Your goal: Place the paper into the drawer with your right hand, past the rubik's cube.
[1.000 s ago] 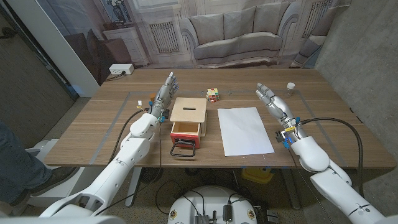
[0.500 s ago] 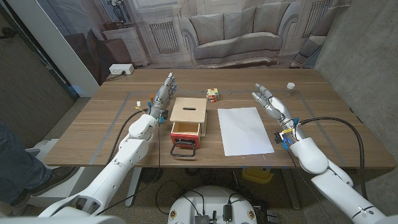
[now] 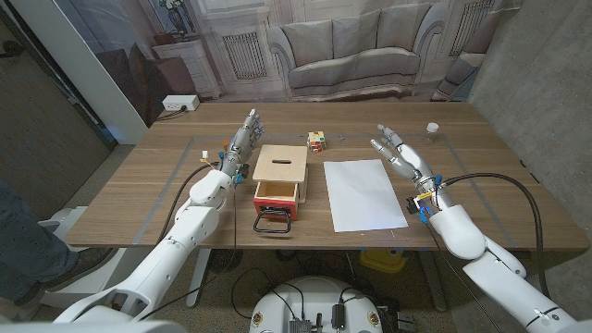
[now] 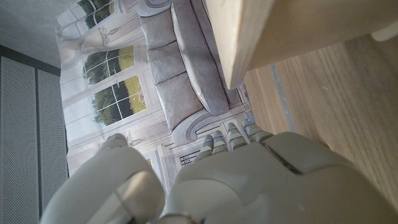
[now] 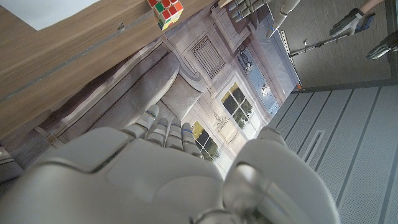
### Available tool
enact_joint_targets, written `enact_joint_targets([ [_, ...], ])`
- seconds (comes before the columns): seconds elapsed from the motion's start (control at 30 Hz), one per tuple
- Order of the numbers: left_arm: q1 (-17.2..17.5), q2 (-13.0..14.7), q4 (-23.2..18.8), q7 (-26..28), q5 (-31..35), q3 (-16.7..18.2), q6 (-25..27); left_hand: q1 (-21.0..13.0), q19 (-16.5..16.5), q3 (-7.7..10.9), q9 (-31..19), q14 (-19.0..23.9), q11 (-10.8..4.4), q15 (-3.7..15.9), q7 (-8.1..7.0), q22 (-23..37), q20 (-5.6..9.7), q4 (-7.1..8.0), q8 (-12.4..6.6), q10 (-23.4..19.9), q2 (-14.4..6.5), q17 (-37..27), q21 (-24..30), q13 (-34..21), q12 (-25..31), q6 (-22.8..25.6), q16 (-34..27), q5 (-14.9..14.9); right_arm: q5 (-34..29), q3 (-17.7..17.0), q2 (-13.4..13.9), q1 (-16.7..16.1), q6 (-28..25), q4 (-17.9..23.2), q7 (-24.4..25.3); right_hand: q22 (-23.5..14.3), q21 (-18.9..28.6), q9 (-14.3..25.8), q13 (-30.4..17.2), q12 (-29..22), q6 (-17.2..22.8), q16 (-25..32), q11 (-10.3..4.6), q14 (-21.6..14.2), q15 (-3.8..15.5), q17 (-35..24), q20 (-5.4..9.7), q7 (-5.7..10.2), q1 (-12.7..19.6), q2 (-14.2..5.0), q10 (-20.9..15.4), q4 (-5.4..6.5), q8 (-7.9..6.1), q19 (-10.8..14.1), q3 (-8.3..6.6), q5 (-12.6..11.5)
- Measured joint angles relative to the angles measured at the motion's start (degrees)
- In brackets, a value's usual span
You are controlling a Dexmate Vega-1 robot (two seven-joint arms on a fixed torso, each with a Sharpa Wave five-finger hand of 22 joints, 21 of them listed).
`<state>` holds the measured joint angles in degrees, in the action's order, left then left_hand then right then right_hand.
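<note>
The paper (image 3: 366,193), a plain white sheet with no print that can be read, lies flat on the wooden worktop (image 3: 490,157) in front of the robot, a little right of centre. No hand touches it. Just beyond its far left corner sits the rubik's cube (image 3: 317,141), small, with mixed colours on its faces; the right wrist view shows the same cube (image 5: 165,10) with red, green, yellow and white squares, beside the edge of the paper (image 5: 43,9).

To the left of the paper stands the drawer box (image 3: 279,176), a light wooden unit with a slot in its top. Its red drawer (image 3: 276,192) is pulled out toward the robot, and a black loop handle (image 3: 273,222) lies on the worktop at its front. No label or writing can be made out on the box.

The right hand (image 3: 400,153) is raised over the worktop near the paper's far right corner, fingers (image 3: 381,141) apart and holding nothing. The left hand (image 3: 244,137) stands just beside the left side of the box, fingers extended and apart, gripping nothing; the left wrist view shows the box's pale wooden edge (image 4: 292,31) close to it.

A small clear container with a white cap (image 3: 432,130) stands near the far right of the worktop. Tape lines (image 3: 185,157) mark out a rectangle on the surface. A white power strip (image 3: 180,103) sits beyond the far left corner.
</note>
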<state>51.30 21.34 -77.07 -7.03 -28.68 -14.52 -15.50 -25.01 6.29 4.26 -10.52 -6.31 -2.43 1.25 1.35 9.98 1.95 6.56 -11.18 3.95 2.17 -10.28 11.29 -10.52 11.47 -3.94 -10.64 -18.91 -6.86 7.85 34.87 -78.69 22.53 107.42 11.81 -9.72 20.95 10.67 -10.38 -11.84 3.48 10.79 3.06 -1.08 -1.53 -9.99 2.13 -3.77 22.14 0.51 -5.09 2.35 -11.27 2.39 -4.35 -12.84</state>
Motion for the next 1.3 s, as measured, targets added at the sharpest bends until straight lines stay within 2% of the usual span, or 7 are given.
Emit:
enact_joint_targets([
  [0.57, 0.11, -0.47, 1.04, -1.80, -0.46, -0.19, -2.56, 0.00, 0.00, -0.24, 0.00, 0.00, 0.00, 0.00, 0.00, 0.00, 0.00, -0.24, 0.00, 0.00, 0.00, 0.00, 0.00, 0.00, 0.00, 0.00, 0.00, 0.00, -2.36, 1.81, 0.80, 0.83, -3.46, 1.10, 1.19, 0.00, -0.46, 0.14, 0.00, 0.00, 0.00, 0.00, -0.21, -0.41, 0.45, 0.00, -0.21, 0.00, 0.00, 0.00, -0.21, 0.00, 0.00, 0.21, 0.00, 0.00],
  [0.9, 2.13, 1.56, -1.54, -2.32, -1.33, 0.11, -2.56, -0.14, 0.00, -0.23, 0.00, 0.29, 0.10, -0.29, 0.40, 0.00, 0.00, -0.24, 0.00, -0.11, -0.14, 0.00, 0.00, 0.00, 0.00, 0.40, 0.00, 0.00, -7.61, 3.02, 0.87, 0.30, -6.79, 3.18, 4.18, 0.00, -0.83, 0.13, 0.00, 0.00, -0.31, 0.00, -0.21, -0.09, 0.75, 0.00, -0.21, 0.31, 0.00, 0.00, -0.21, 0.01, 0.00, 0.21, 0.00, 0.00],
  [1.3, 3.87, 3.32, -3.76, -2.24, -2.66, 0.39, -2.87, -0.30, 0.00, -0.23, 0.00, 0.29, 0.08, -0.29, 0.08, 0.00, 0.00, -0.23, 0.00, -0.54, -0.30, 0.00, 0.00, 0.00, 0.00, 0.72, 0.00, 0.00, -10.09, 3.51, 2.06, -1.38, -10.13, 6.09, 5.47, -0.30, -1.25, 0.13, -0.01, 0.00, -0.31, 0.00, -0.20, -0.09, 0.74, 0.00, 0.00, 0.31, 0.00, 0.00, -0.21, -0.23, 0.00, 0.42, 0.24, 0.00],
])
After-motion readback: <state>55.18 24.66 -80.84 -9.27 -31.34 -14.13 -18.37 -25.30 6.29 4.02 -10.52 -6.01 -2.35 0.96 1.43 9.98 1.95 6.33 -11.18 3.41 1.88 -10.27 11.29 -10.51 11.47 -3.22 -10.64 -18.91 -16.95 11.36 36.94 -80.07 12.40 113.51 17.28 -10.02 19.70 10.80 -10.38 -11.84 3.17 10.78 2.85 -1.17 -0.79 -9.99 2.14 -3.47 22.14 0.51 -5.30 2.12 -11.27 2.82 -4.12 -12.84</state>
